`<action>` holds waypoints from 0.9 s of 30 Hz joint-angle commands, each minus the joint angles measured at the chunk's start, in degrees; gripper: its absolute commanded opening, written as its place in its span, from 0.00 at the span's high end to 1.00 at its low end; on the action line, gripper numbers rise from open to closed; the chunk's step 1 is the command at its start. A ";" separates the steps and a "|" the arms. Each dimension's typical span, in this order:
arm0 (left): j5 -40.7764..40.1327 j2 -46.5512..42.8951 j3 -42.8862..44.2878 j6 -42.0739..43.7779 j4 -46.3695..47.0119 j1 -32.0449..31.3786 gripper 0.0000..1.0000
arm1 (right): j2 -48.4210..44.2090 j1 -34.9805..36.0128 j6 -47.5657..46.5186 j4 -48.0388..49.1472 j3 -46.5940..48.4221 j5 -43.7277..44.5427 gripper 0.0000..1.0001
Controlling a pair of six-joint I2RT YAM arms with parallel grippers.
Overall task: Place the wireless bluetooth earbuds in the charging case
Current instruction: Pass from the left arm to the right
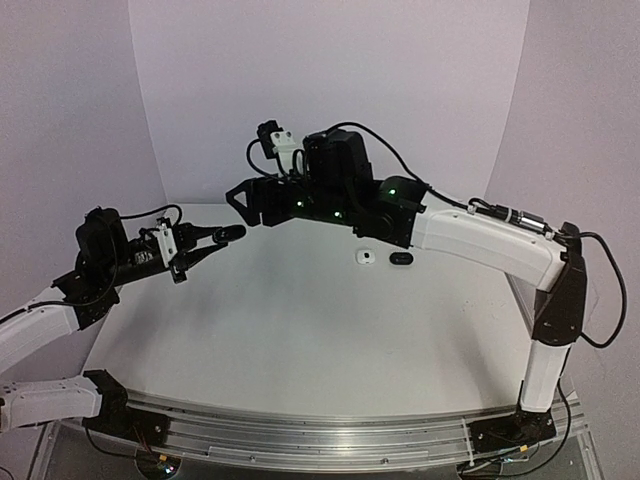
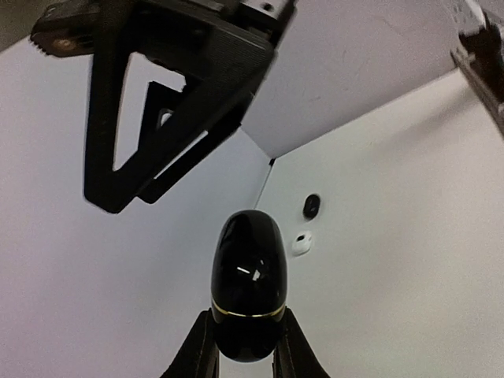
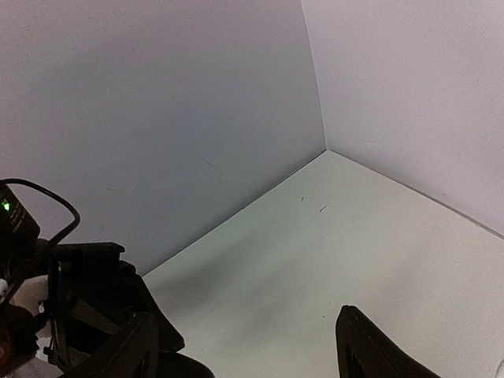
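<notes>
The white bench (image 1: pixel 300 340) carries little. The right arm (image 1: pixel 480 240) reaches in from the right edge towards the far left corner, and the left arm (image 1: pixel 110 262) comes up from the near left.

The right gripper (image 1: pixel 250 200) hangs in the air with its jaws spread and nothing between them. The left gripper (image 2: pixel 247 337) is clamped on the charging case (image 2: pixel 248 268), a glossy black egg with a thin gold seam, held clear of the bench over its left side.

The case's long axis runs straight out from the left fingers (image 2: pixel 201 350), and its free rounded end points at the right gripper, which sits just above and beyond it. The seam looks shut, so the right arm is probably the one placed to work that free end.

A small black piece (image 1: pixel 400 259) and a white piece (image 1: pixel 366 257) lie side by side towards the far right of the bench, under the right forearm. They are too small to be sure of, but they look more like further cases than buds. I cannot pick out any earbuds.
</notes>
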 commanded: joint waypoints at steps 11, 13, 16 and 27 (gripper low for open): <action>26.89 14.66 5.51 -84.96 31.06 7.21 1.00 | -10.24 -5.74 -7.21 2.21 -6.52 -29.15 0.02; 27.41 15.85 5.29 -90.03 38.31 7.24 1.00 | -10.31 -5.78 -7.59 3.11 -7.31 -30.57 0.02; 28.00 16.60 5.72 -91.53 41.98 7.23 1.00 | -10.36 -6.27 -7.02 4.46 -9.03 -30.77 0.04; 30.61 17.27 6.77 -89.55 43.50 6.55 1.00 | -5.55 -7.56 -2.65 11.50 -6.93 -37.47 0.24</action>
